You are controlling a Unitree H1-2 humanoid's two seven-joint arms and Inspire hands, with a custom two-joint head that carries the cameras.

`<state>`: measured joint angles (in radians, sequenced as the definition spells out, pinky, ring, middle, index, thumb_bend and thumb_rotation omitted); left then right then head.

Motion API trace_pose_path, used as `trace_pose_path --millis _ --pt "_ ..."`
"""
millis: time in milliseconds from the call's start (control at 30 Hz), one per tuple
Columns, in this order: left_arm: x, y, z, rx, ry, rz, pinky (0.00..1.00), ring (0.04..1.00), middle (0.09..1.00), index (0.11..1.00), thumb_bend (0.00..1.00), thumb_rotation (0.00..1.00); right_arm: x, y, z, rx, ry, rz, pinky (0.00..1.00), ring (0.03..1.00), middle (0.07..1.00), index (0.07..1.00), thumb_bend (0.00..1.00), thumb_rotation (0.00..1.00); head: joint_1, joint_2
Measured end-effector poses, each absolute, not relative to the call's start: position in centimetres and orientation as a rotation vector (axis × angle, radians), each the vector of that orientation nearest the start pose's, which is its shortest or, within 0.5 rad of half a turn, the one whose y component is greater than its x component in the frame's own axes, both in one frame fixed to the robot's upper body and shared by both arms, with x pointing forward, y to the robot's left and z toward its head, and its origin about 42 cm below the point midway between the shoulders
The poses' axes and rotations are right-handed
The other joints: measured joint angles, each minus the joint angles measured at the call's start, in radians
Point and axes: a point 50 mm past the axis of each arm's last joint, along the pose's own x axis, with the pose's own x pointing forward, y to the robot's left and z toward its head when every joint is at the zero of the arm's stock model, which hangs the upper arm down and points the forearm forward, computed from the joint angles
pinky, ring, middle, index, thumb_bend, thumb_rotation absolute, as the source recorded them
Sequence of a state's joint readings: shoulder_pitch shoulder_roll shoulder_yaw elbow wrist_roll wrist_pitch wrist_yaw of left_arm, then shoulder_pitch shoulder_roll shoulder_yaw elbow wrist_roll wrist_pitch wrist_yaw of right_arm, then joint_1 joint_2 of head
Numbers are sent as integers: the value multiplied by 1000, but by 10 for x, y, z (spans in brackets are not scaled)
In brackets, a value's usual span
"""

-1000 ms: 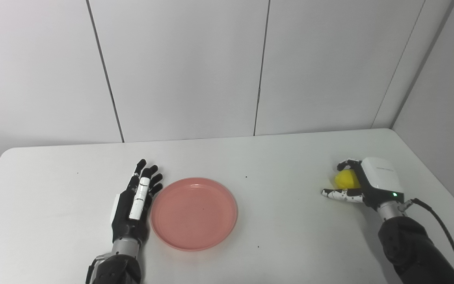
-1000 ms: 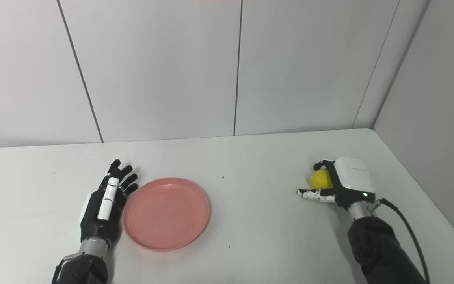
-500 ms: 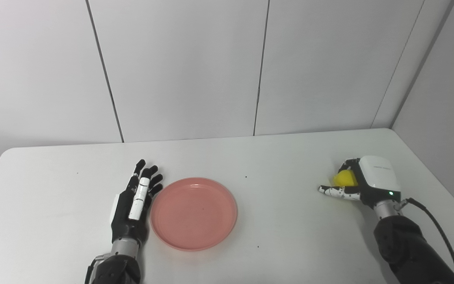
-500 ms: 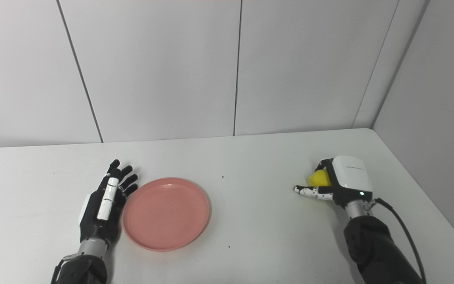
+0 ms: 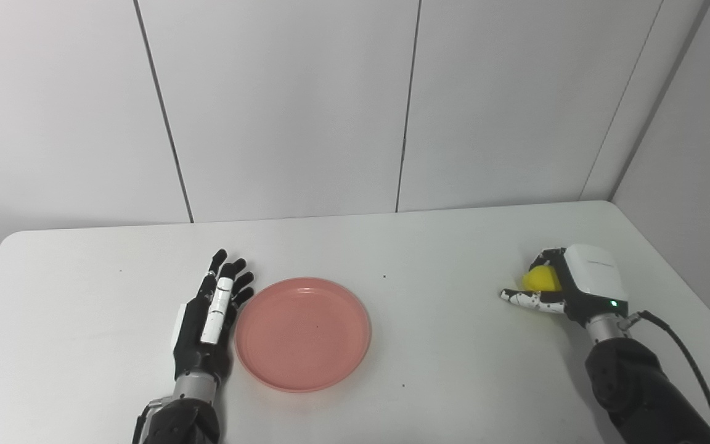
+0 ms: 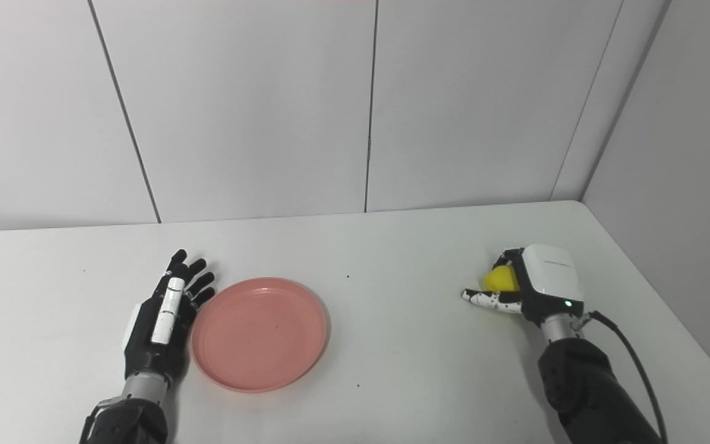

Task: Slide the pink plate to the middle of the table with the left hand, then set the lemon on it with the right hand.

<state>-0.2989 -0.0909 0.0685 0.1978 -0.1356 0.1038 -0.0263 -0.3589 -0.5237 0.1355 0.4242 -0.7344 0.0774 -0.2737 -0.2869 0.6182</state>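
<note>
Right eye view: lemon [image 6: 501,279] clearer

bare table [image 5: 453,345] between pink plate [image 5: 303,333] and lemon [image 5: 540,279], nothing intervening

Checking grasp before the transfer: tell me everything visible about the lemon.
The lemon is small, bright yellow and smooth, mostly hidden inside the right hand, whose fingers curl over its top and thumb extends beneath it. It is near the table's right edge, far from the pink plate. Whether it is lifted is unclear.
</note>
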Motion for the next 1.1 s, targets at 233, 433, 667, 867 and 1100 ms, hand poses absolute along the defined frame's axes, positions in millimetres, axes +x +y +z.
trace_pose_path --millis 233,433,667,867,1100 --pt "376 164 129 -231 18 -75 844 847 879 935 686 718 392 -379 155 -1283 -42 -210 130 180 246 286 586 537 2 -2" --pt "376 163 128 -234 19 -75 847 844 879 939 680 711 390 -370 164 -1271 -76 -180 125 174 237 270 587 548 3 -5" --pt "376 162 128 -235 19 -77 848 845 879 938 685 709 392 -355 183 -1268 -144 -148 109 157 217 240 588 569 11 -6" --pt "376 161 128 -237 20 -76 855 848 878 939 698 708 395 -338 202 -1257 -213 -111 102 150 209 231 589 570 23 -8" --pt "375 154 129 -251 23 -71 834 836 862 922 708 693 399 -312 218 -1233 -293 -75 113 160 217 237 596 586 40 -12"
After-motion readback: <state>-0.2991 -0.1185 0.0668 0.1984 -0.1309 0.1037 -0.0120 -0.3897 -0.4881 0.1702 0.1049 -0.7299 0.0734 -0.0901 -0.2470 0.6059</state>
